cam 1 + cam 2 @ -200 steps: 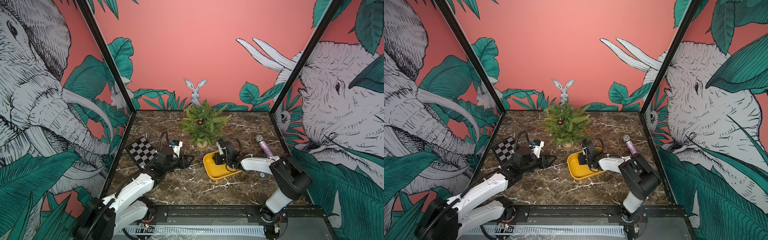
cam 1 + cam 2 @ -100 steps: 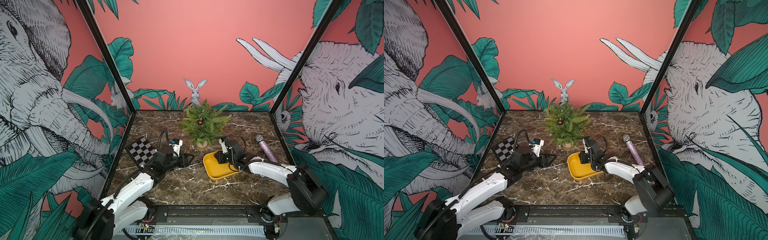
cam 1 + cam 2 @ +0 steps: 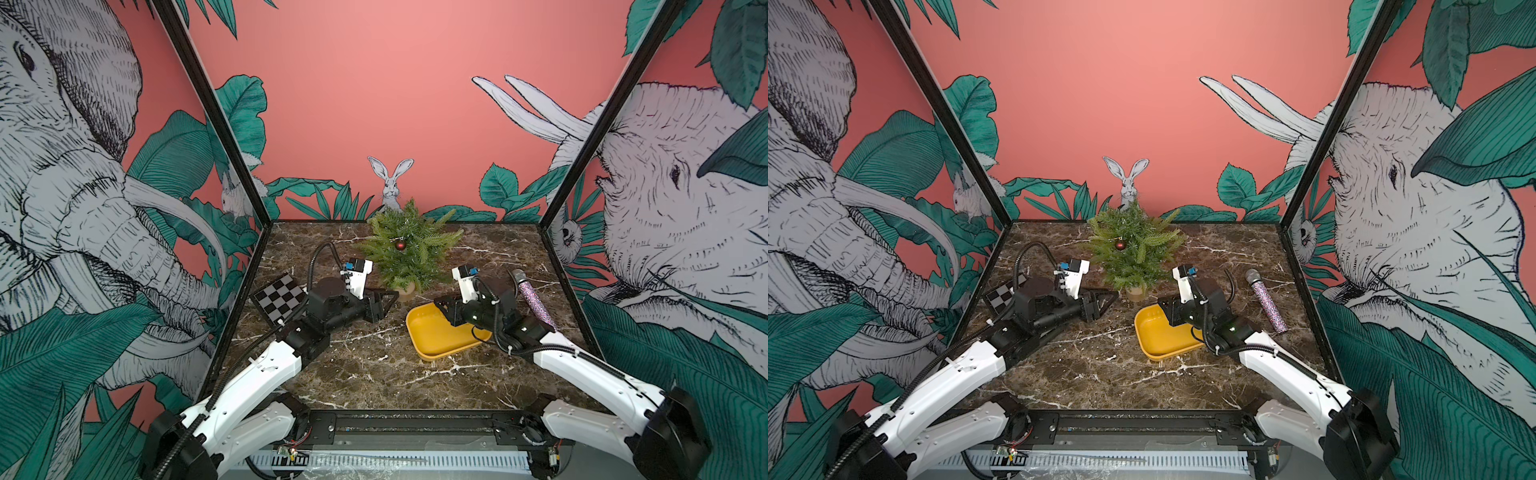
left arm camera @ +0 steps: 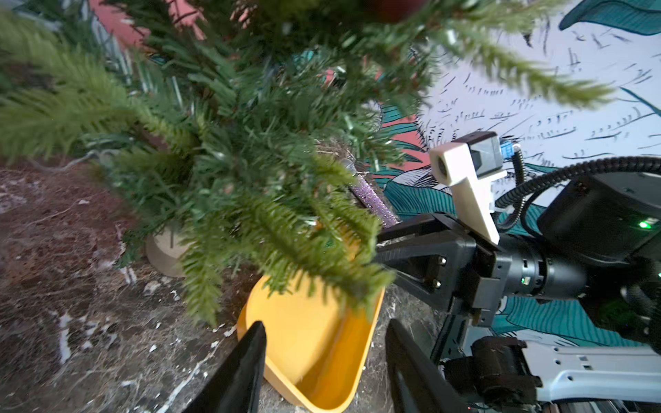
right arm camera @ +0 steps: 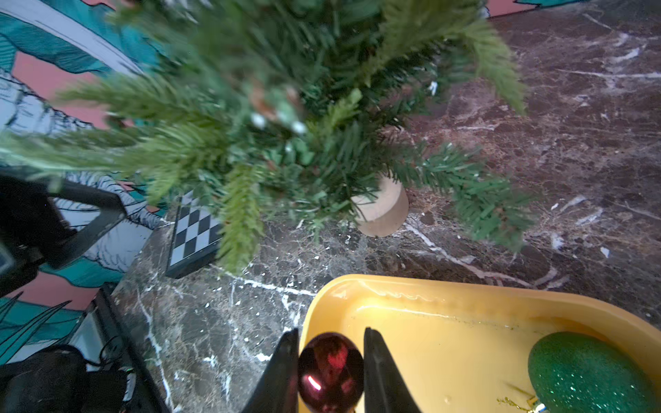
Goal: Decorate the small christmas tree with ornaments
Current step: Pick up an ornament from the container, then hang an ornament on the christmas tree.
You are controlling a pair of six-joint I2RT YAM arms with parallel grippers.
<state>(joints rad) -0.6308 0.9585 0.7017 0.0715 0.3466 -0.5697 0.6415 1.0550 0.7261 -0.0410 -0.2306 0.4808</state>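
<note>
The small christmas tree (image 3: pixel 409 249) (image 3: pixel 1133 249) stands at the back middle of the marble table, with one dark-red ball (image 3: pixel 400 246) (image 3: pixel 1120 245) hanging on it. My right gripper (image 5: pixel 331 330) is shut on a second shiny dark-red ball (image 5: pixel 331 372) at the left rim of the yellow tray (image 5: pixel 447 314). A glittery green ball (image 5: pixel 586 372) lies in the tray. In a top view my right gripper (image 3: pixel 442 305) sits over the tray's far end. My left gripper (image 4: pixel 325 323) (image 3: pixel 386 297) stands open and empty, raised beside the tree.
A checkerboard block (image 3: pixel 282 301) lies at the left wall. A glittery purple microphone (image 3: pixel 534 297) lies right of the tray (image 3: pixel 436 345). Low tree branches hang over the tray's far end. Walls close in three sides.
My right gripper's jaws have shut on the dark-red ball, and the right arm's elbow has swung out toward the right wall. The left gripper has risen.
</note>
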